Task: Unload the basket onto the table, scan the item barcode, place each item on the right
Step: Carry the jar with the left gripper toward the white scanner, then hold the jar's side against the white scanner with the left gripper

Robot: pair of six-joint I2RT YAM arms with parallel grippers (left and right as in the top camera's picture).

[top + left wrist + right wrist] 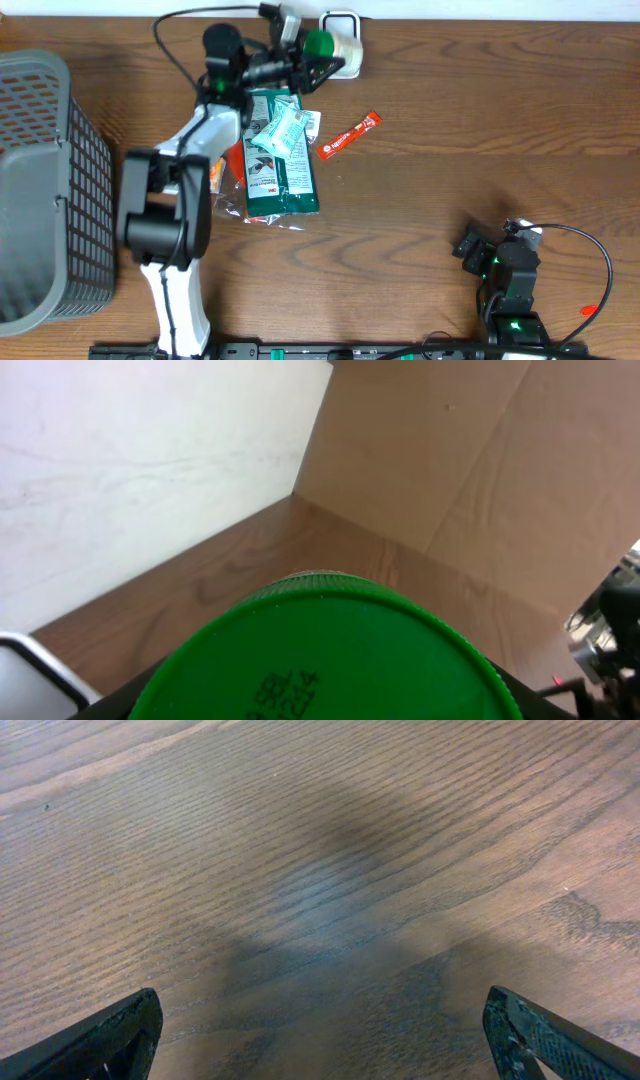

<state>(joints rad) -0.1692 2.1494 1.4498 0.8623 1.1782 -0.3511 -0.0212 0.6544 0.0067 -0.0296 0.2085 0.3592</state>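
My left gripper [306, 58] is shut on a green-lidded jar [320, 43] with a pale body, held at the back of the table next to a white-framed scanner [341, 20]. In the left wrist view the green lid [330, 650] fills the bottom of the frame, a printed code on its top, with my left gripper [325, 705] gripping it between dark fingers [515, 695] at its sides. No barcode shows. My right gripper [488, 256] stands open low over bare wood at the front right; in its own view the right gripper [325, 1045] has nothing between the fingertips [115, 1038].
Green packets [283, 175], a white packet [280, 130] and an orange one [236, 165] lie under the left arm. A red sachet [350, 135] lies to their right. A grey mesh basket [45, 190] fills the left edge. Cables trail at the back.
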